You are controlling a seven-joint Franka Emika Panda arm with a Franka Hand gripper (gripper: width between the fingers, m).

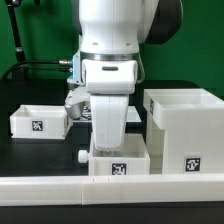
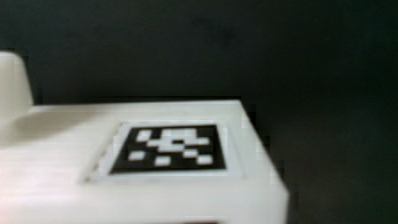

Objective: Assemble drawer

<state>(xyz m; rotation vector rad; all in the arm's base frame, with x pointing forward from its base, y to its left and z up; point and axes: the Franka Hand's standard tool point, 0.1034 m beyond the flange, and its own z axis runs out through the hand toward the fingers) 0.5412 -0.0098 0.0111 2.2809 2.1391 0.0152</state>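
Black table (image 1: 20, 150), green backdrop: I had the drawer parts spread apart, with the tall housing (image 1: 185, 125) on the exterior view's right, open face up. One tray (image 1: 38, 122) sat on the left and the second tray (image 1: 135, 165) was up against the white border rail (image 1: 40, 188), I'd guess so the rail squares it for a pick. The gripper (image 1: 110, 138) sat low right over that second tray, its tag (image 2: 171, 150) filling the wrist view; no fingers showed in either view, but they stood nearly shut, most likely gripping part of the tray.
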